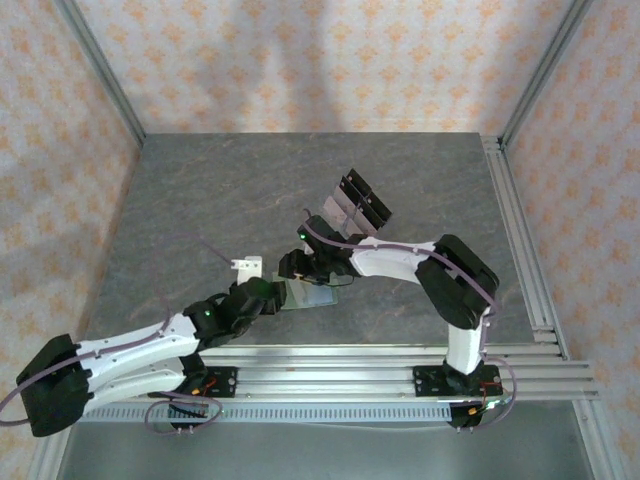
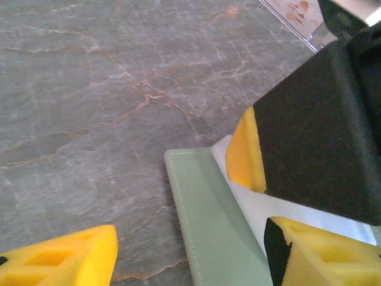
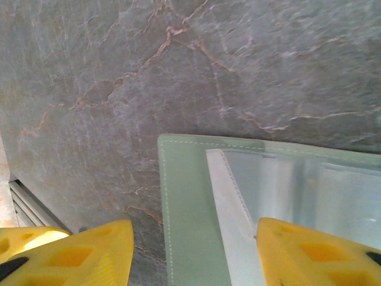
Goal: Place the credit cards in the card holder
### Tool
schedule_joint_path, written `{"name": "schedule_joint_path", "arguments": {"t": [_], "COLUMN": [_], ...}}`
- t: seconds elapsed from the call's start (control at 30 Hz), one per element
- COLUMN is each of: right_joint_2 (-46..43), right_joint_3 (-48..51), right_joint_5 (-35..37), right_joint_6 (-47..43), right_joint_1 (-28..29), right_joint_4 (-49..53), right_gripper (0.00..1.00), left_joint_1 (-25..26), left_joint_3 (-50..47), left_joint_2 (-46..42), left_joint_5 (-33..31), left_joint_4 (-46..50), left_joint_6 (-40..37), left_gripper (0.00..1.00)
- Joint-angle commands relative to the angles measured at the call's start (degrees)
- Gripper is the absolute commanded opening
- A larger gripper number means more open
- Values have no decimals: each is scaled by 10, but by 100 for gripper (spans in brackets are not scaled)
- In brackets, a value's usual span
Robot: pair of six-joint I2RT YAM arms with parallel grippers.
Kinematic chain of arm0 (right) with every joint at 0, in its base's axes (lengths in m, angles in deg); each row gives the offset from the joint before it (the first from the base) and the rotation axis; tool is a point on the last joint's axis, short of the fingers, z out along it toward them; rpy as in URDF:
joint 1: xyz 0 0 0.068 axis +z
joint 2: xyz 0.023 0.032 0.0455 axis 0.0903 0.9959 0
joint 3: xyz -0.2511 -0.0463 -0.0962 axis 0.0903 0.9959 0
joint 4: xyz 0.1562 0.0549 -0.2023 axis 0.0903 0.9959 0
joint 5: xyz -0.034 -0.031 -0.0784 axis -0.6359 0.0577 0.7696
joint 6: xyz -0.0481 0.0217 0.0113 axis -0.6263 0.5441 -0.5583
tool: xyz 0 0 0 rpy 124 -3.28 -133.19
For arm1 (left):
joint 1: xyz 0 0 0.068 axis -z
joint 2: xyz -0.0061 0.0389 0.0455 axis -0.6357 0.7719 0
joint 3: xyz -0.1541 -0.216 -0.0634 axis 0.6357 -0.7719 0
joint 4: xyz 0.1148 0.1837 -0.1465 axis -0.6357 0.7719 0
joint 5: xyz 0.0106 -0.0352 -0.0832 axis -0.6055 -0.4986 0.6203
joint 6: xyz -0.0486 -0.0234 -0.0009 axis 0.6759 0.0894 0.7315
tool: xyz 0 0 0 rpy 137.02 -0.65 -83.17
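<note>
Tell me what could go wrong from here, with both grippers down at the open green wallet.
1. Both arms crowd the card holder. The right gripper sits very close to the left gripper, so they could bump into each other.
2. The card holder lies open and loose on the table, and both grippers are open. A nudge might slide it or fold it shut.

Tilted acrylic rack on grey tabletop
</note>
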Motion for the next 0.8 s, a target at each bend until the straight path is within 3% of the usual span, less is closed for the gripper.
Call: {"name": "schedule_joint_path", "arguments": {"t": [0.0,0.4,0.77], "right_joint_2": [17,34,-58], "right_joint_3": [-25,-94,-47], "right_joint_5": [-6,-24,124], "right_joint_6": [11,11,-73], "right_joint_1": [11,35,34], "right_joint_4": [-6,2,131], "right_gripper": [57,57,58], "left_joint_1": [-11,-18,-22], "left_joint_3": [-14,-12,-8], "left_joint_2": [-22,-43,-31], "left_joint_5": [-38,-39,-35], "left_joint_4": [50,63,58], "left_joint_6": [23,29,22], "left_gripper": [68,68,68]}}
